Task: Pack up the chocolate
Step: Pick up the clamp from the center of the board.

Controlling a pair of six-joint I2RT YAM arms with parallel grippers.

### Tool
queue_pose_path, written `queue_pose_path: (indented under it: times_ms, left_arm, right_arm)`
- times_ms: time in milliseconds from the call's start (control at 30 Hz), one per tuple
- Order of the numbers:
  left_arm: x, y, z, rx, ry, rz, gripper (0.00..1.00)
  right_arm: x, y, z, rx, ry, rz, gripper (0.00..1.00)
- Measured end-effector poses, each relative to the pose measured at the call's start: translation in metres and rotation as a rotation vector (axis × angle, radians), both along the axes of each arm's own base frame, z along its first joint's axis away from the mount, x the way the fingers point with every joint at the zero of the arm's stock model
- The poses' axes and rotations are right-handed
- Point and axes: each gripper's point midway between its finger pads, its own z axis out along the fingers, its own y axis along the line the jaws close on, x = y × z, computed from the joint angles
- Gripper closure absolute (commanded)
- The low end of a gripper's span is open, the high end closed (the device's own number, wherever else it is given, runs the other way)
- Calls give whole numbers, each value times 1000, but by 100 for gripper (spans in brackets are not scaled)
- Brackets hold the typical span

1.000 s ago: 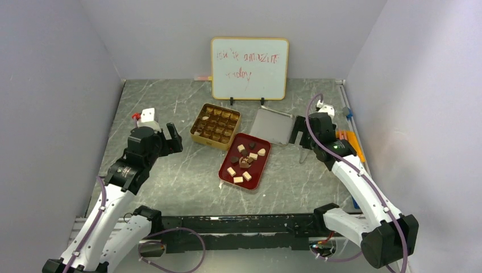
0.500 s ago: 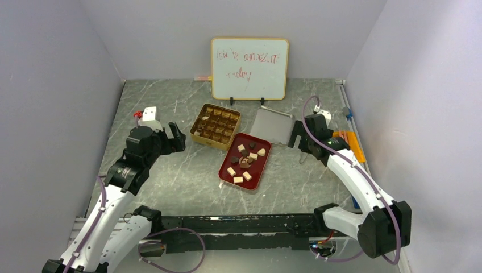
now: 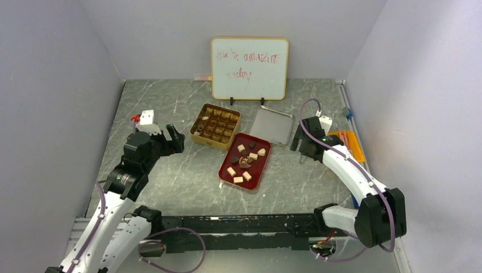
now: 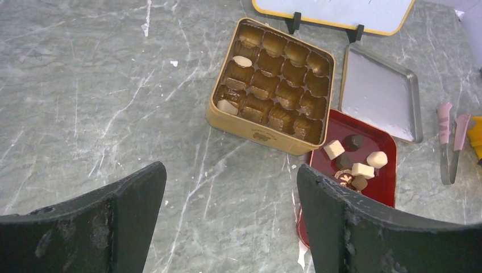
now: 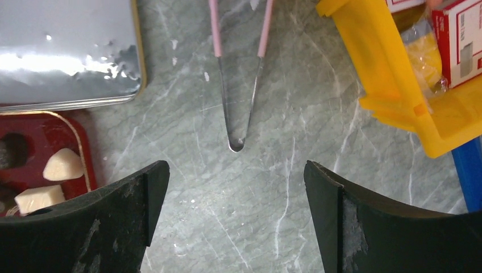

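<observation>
Chocolate pieces, brown and cream cubes (image 3: 244,161), sat on the red rectangular tray (image 3: 223,166) at centre frame. My left fingers (image 4: 74,227) and right fingers (image 5: 85,227) stood apart, empty; I judged the pink-handled metal tweezers (image 5: 235,143) needed gripping next.

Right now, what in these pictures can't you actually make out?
Whiteboard, top view: the red writing is too faint and small to read fully.
Pink tweezers, right wrist view: handle ends cut off by the top edge.
Red tray, left wrist view: near end hidden behind a finger of the left gripper.
Yellow container, right wrist view: contents cut off by the top-right corner.
</observation>
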Motion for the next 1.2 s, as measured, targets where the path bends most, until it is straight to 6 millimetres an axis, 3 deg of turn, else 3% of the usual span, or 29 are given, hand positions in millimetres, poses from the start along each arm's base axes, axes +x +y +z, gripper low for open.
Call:
queue_pose_path:
  times_ms: [233,1200]
  left_arm:
    - [-4,6,7,-11,-60,24,11]
    - [-6,20,7,7,-152,79,12]
  right_arm:
    - [-3,-6,-22,-9,32,-77,11]
    - [16,-9,-67,-45,38,-127,19]
